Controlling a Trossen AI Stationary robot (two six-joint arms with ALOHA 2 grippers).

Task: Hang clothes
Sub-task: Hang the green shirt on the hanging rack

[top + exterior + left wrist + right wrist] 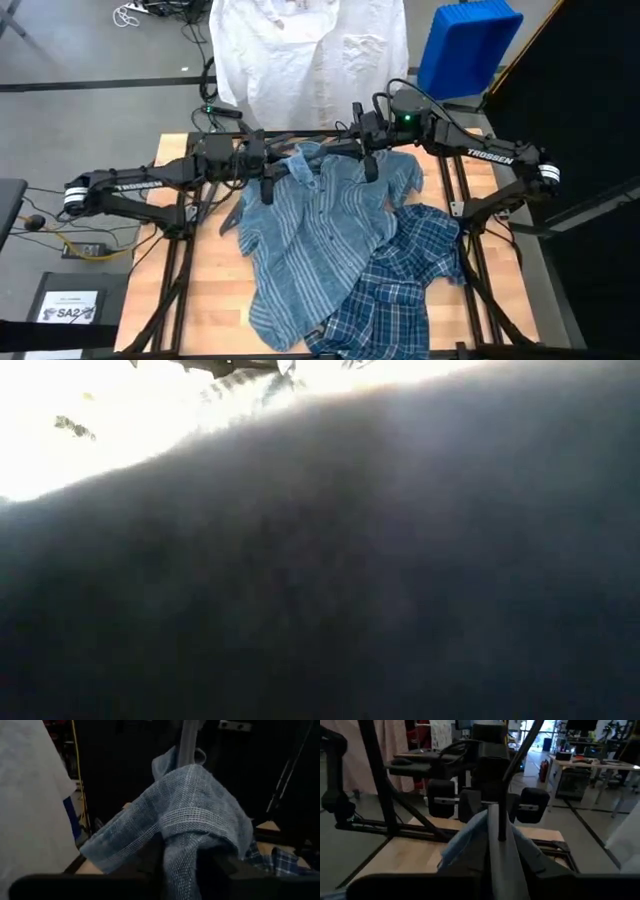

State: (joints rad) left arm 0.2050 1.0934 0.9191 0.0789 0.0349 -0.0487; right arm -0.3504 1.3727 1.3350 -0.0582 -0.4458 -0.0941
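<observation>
The light blue striped shirt [310,235] lies spread over the table's middle, its collar end raised at the far side between my two grippers. The darker plaid shirt [405,285] lies crumpled at the near right, partly under it. The white shirt [305,50] hangs beyond the table's far edge. A dark grey hanger [320,147] runs between the grippers. My left gripper [268,186] is shut on the striped shirt [200,820]. My right gripper [369,166] is shut on the hanger [498,840]. My left gripper pinches a bunched fold of the striped shirt [181,851] between its two fingers, several layers thick. The cloth humps up over the fingers and falls slack on both sides. The hanger's grey bar [188,742] stands just beyond the fold. My right gripper pinches the hanger's grey bar [498,827] between its two fingers, which lie along it. The bar points away toward the left gripper [489,800]. Striped cloth [465,837] wraps the bar on both sides, just ahead of the fingers.
The low view is blocked by dark cloth [330,580] right in front of the camera. A blue bin [468,45] stands beyond the far right corner. Bare wood [205,290] shows at the table's near left.
</observation>
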